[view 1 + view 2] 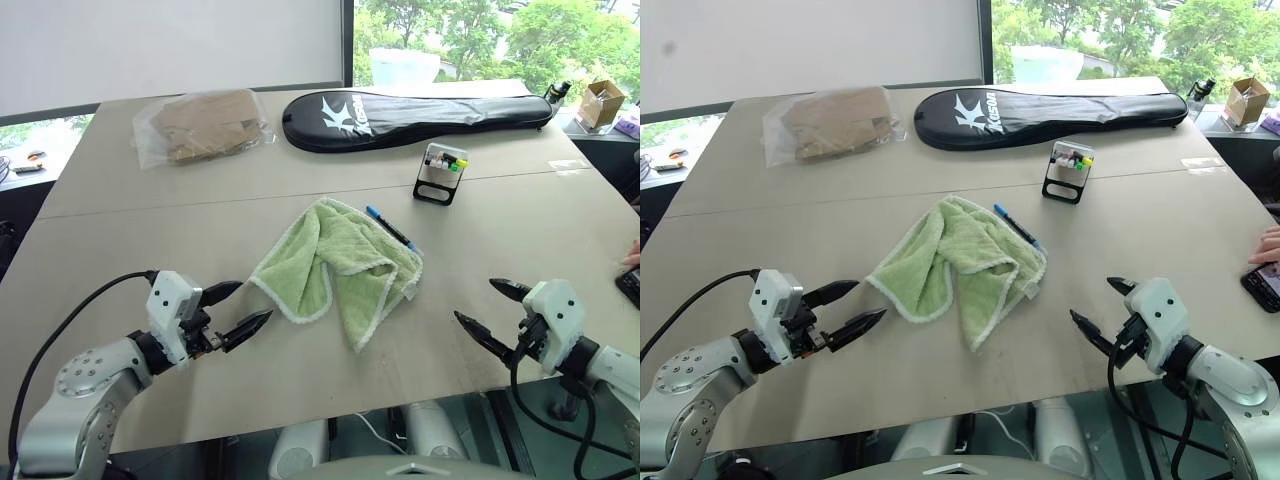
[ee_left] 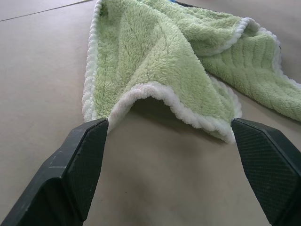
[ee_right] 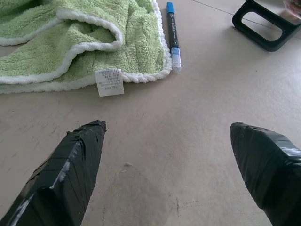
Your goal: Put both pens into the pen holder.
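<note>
A slim black pen [image 1: 390, 227] with a blue cap lies along the right edge of a crumpled green towel [image 1: 335, 265] in the middle of the table; in the right wrist view the pen [image 3: 173, 35] sits right beside the towel's hem. The other pen is hidden. The pen holder [image 1: 440, 172], a small black frame with coloured marker ends on top, stands beyond the towel to the right. My left gripper [image 1: 257, 299] is open just left of the towel's near corner. My right gripper [image 1: 475, 299] is open and empty, to the right of the towel near the table's front edge.
A long black racket bag [image 1: 415, 115] lies across the far side. A clear plastic bag of brown items [image 1: 200, 125] sits at the far left. A cardboard box [image 1: 600, 103] stands at the far right. A person's hand [image 1: 1265, 245] and a phone [image 1: 1265, 285] are at the right edge.
</note>
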Controlling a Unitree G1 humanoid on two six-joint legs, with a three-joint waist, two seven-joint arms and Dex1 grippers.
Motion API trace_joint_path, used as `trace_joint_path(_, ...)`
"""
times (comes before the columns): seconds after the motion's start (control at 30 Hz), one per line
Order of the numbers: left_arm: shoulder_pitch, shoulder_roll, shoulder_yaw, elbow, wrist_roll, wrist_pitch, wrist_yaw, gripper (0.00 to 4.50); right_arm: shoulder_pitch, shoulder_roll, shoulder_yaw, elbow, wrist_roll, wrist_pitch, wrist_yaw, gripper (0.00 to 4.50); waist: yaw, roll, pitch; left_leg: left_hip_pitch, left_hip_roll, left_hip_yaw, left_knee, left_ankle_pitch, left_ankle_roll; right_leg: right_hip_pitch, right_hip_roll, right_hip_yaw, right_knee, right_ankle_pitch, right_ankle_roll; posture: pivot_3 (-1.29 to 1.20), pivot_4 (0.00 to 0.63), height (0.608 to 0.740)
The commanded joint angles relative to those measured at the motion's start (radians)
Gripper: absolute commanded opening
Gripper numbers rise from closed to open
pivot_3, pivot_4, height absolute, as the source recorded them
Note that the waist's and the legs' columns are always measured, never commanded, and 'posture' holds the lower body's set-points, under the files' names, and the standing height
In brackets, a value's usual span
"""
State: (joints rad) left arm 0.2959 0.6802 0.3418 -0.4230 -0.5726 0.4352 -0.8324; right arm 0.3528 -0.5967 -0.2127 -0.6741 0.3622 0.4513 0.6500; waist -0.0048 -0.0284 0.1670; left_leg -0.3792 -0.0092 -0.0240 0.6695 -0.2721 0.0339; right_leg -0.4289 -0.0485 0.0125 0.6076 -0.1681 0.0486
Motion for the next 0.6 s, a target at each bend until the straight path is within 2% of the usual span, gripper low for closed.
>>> trace_joint_path(0.03,-0.012,0.008,0.005,-0.053,-0.029,0.003,-0.008,4.33,-0.028,-0.011,-0.015,-0.027,0.047,0.007,0.014,4.50,0.000,0.000,0.000,0.000,0.000,0.000,0.000,0.000,0.000,0.000,0.000,0.000,0.000,0.000,0.000,0.00,0.150,0.740)
trace_joint_path(0.17,-0.070,0.037,0.006,-0.135,-0.130,0.104,0.005,4.33,-0.058,-0.027,-0.021,-0.080,0.187,0.081,0.065,4.50,0.002,0.000,0.000,0.000,0.000,0.000,0.000,0.000,0.000,0.000,0.000,0.000,0.000,0.000,0.000,0.00,0.150,0.740)
trace_joint_path(0.27,-0.156,0.050,0.001,-0.182,-0.220,0.213,0.076,4.33,-0.045,-0.049,-0.026,-0.123,0.245,0.078,0.104,4.50,0.007,0.001,0.001,0.000,0.000,-0.002,0.000,0.000,0.000,0.000,0.000,-0.002,0.000,0.000,0.000,0.00,0.150,0.740)
trace_joint_path(0.33,-0.284,0.094,-0.069,-0.210,-0.257,0.406,0.198,4.33,-0.052,-0.046,-0.026,-0.161,0.229,0.028,0.102,4.50,0.007,0.001,0.001,0.000,0.000,-0.002,0.000,0.000,0.000,0.000,0.000,-0.002,0.000,0.000,0.000,0.00,0.150,0.740)
trace_joint_path(0.4,-0.433,0.089,-0.158,-0.190,-0.226,0.589,0.344,4.33,-0.054,-0.052,-0.012,-0.179,0.208,0.014,0.089,4.50,0.022,0.000,0.001,-0.001,-0.001,-0.004,0.001,0.000,0.000,0.000,0.001,-0.003,0.001,0.000,0.000,0.00,0.150,0.740)
trace_joint_path(0.5,-0.680,-0.019,-0.270,-0.088,-0.222,0.793,0.476,4.33,-0.044,-0.051,0.001,-0.196,0.194,0.012,0.066,4.50,0.020,-0.001,0.000,0.003,-0.003,-0.007,0.002,0.000,0.000,0.007,0.001,-0.004,0.000,0.000,0.001,0.00,0.150,0.740)
trace_joint_path(0.6,-0.849,-0.111,-0.372,0.022,-0.128,0.952,0.592,4.33,-0.016,-0.051,-0.016,-0.216,0.182,0.006,0.046,4.50,0.016,-0.002,0.000,0.002,-0.005,-0.007,0.003,0.000,0.000,0.007,0.001,-0.004,0.000,0.000,0.002,0.00,0.150,0.740)
